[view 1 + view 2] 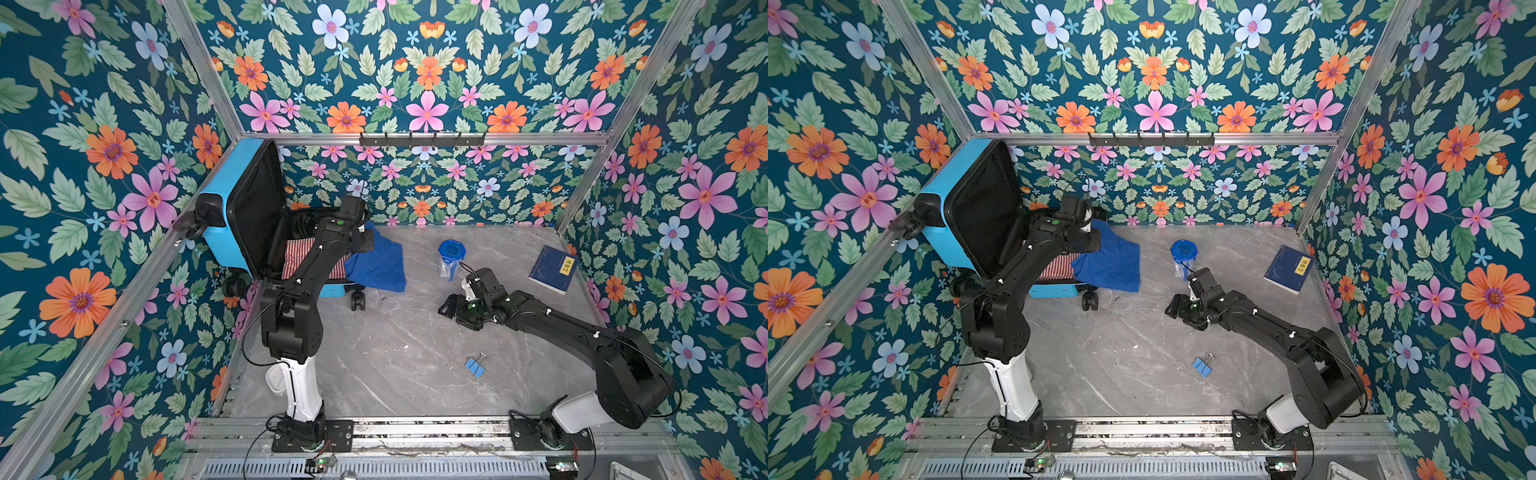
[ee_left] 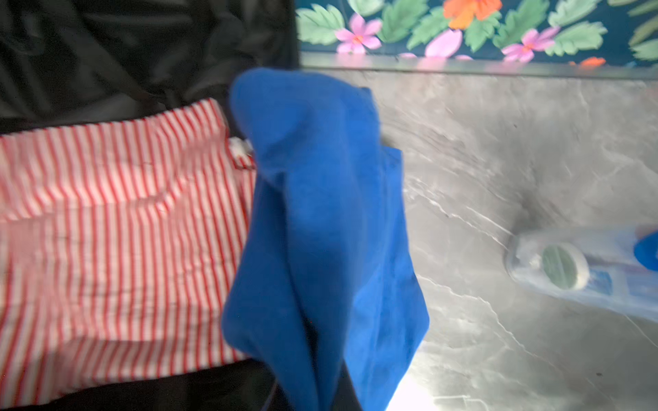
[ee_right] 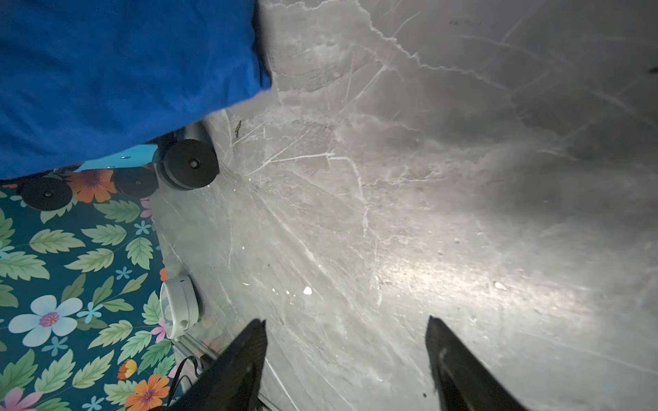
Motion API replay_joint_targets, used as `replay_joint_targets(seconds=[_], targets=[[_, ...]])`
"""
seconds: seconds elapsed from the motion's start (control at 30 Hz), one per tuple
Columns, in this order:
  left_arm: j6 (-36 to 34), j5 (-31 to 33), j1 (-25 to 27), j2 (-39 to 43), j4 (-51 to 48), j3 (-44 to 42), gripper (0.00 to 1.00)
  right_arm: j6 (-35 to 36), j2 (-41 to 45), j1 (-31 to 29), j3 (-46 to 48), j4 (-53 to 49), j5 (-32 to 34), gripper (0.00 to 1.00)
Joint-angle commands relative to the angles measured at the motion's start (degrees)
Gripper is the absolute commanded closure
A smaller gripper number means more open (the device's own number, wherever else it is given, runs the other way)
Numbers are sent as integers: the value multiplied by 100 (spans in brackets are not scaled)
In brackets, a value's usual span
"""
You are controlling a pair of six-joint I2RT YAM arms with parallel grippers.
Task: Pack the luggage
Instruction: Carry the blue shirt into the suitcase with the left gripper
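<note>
While much lies unpacked, the nearest loose item is the clips [image 1: 474, 368], at 5 o'clock from the middle of the table [image 1: 395, 395]. Just past the middle, toward 2 o'clock, the right gripper [image 3: 346, 320] hovers low over bare marble, jaws spread wide and holding nothing. Beyond it a jar [image 1: 451, 253] stands at 1 o'clock and a book [image 1: 552, 270] lies near the wall at 2 o'clock.

At 11 o'clock the left gripper [image 1: 365, 245] is closed, by the look of it pinching the cloth [image 1: 380, 266], though its fingers are hidden in the fabric. The cloth drapes from there across the rim and down onto the table. The luggage [image 1: 220, 232] sits in the 10 o'clock corner, lid propped upright by the wall, with a striped garment [image 2: 106, 231] flat inside.

Most of the cloth hangs outside the shell, so letting go here would likely let it slide back onto the table. Dragging it could snag the rim or ruck the garment. A nudge from the left arm might tip the lid shut.
</note>
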State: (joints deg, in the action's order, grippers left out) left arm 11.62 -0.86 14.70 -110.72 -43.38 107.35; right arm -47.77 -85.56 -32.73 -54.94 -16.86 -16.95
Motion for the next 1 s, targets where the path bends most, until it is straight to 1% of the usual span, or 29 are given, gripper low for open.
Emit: replay_joint_targets(seconds=[0.0,0.23,0.43,0.5,0.73,0.97], targets=[[-316,227,-260,-28,-246,291,100,0,-54,-143,-190,-140,148,28],[-646,674,-814,-268,-369,629,100,-66,-519,-566,-922,-176,126,28],[-702,1123,-1191,-526,-355,777,100,-69,-892,-811,-1498,-336,57,28],[-751,1261,-1262,-600,-339,814,100,-73,-1130,-838,-1595,-369,19,28],[-959,1891,-1414,-1080,-207,859,100,-33,-1244,-855,-1846,-583,-72,28],[-979,2110,-1617,-1580,-260,1171,100,101,-1235,-856,-2034,-884,-15,28]])
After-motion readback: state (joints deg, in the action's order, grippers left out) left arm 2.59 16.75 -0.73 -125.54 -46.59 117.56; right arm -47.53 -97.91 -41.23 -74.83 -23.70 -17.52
